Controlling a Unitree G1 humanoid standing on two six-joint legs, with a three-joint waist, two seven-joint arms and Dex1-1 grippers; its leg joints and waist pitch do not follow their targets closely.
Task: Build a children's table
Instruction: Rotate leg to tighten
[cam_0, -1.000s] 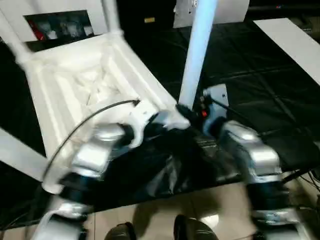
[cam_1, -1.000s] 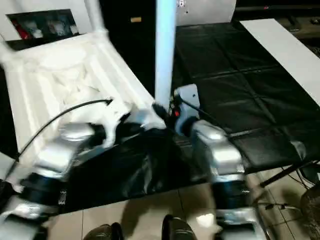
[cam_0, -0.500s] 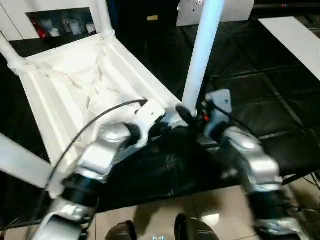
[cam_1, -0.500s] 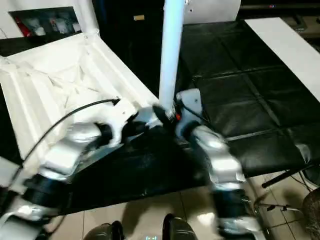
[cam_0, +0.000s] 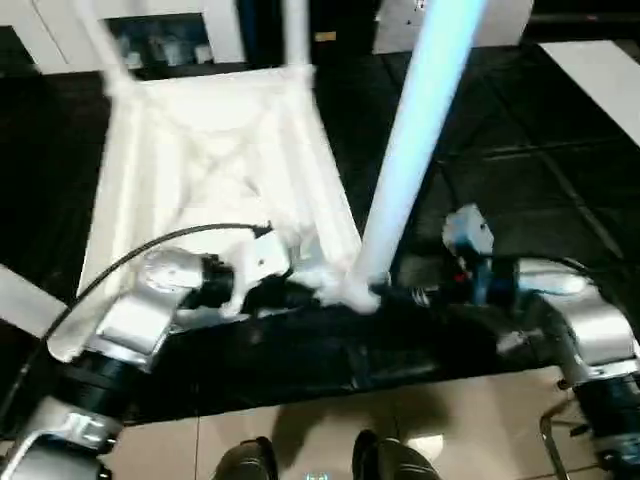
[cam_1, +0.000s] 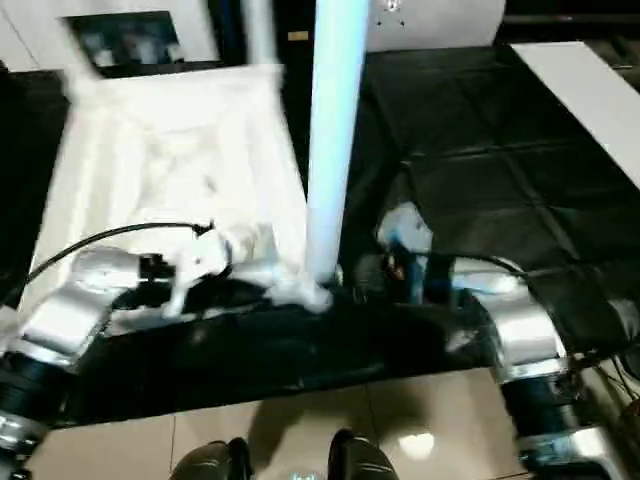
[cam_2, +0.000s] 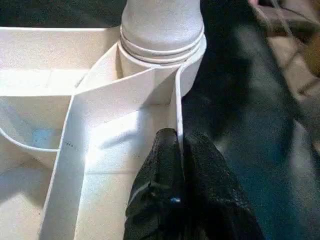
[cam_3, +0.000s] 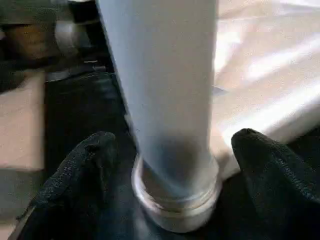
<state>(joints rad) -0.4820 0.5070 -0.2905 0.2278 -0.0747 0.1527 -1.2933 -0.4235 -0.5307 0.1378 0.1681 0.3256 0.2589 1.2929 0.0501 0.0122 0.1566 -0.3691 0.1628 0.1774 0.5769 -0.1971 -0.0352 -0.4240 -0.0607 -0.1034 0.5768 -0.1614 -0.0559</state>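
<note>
Currently the table top (cam_0: 210, 170) lies upside down on the black mat (cam_0: 520, 190), ribbed underside facing up, in the left half of the scene. One leg (cam_0: 415, 150) stands upright in its near right corner socket (cam_2: 162, 47), seated down to the ringed collar. Two more legs rise from the far corners: far left leg (cam_0: 100, 35), far right leg (cam_0: 293, 30). Another leg (cam_0: 25, 305) shows at the near left edge, angled out toward the left.

Left gripper (cam_2: 180, 145): jaws pinched closed on the thin outer wall (cam_2: 178, 107) of the top, just beside the near right socket. One finger sits inside the rim, the other outside.

Right gripper (cam_3: 172, 150): jaws spread wide, one finger (cam_3: 80, 170) on each side of the standing leg at its base, neither touching it. Holding nothing. In the head views it comes in from the right, level with the socket.

White cabinet (cam_0: 160, 35) at far left behind the top, a white board (cam_0: 600, 75) at far right on the mat. Tiled floor (cam_0: 300, 440) along the near edge.
</note>
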